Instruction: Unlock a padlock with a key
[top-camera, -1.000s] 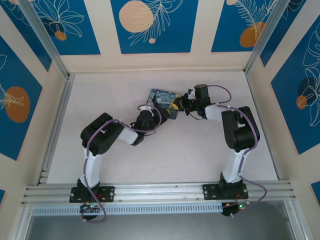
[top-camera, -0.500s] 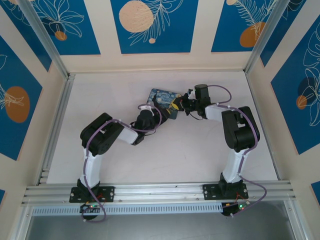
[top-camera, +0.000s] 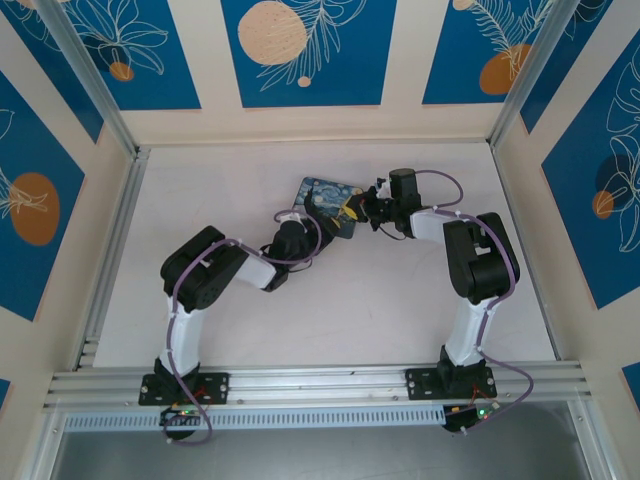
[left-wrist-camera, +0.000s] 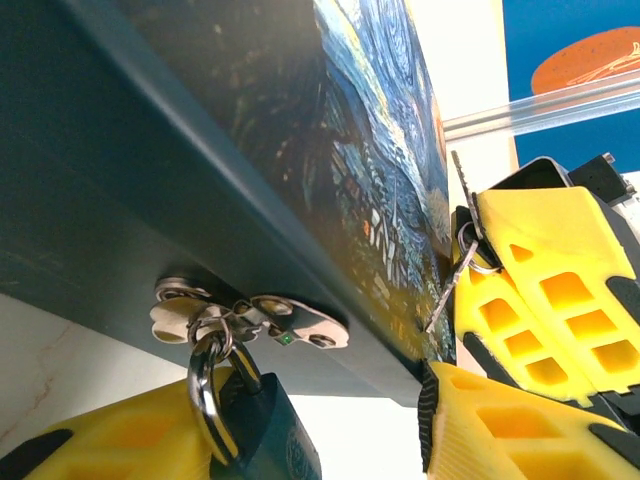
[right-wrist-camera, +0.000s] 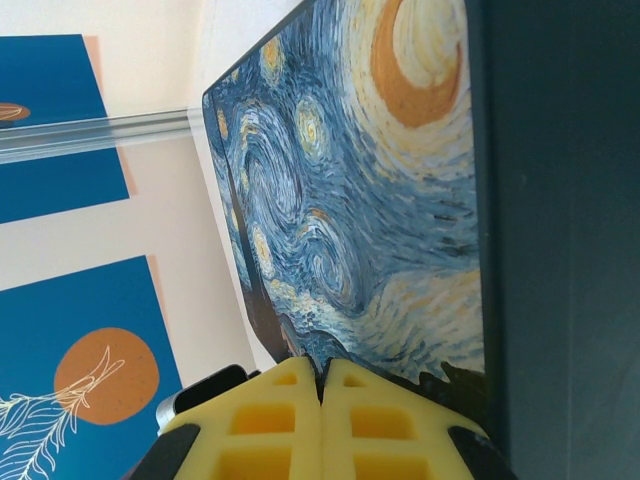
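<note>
Padlock: we see the padlock (left-wrist-camera: 262, 425) hanging by its shackle from the hasp (left-wrist-camera: 290, 322) on the box (left-wrist-camera: 300, 150).
Left jaws: the left gripper (left-wrist-camera: 310, 435) is apart, with the padlock against one finger.
Key: the key (left-wrist-camera: 441, 300) is at the box corner, its blade slanting towards the padlock.
Right jaws: the right gripper (right-wrist-camera: 322, 395) is clamped on the key.
Gap: key and padlock are near but apart. We judge the keyhole to be at the hidden lower end.
Arms: both fold inward and meet at the box.

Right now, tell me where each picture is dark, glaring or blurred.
Top view: even light, sharp. Left wrist: box side in deep shadow, padlock cut off at the bottom edge, table washed out. Right wrist: box lid crisp, right claw soft up close.
</note>
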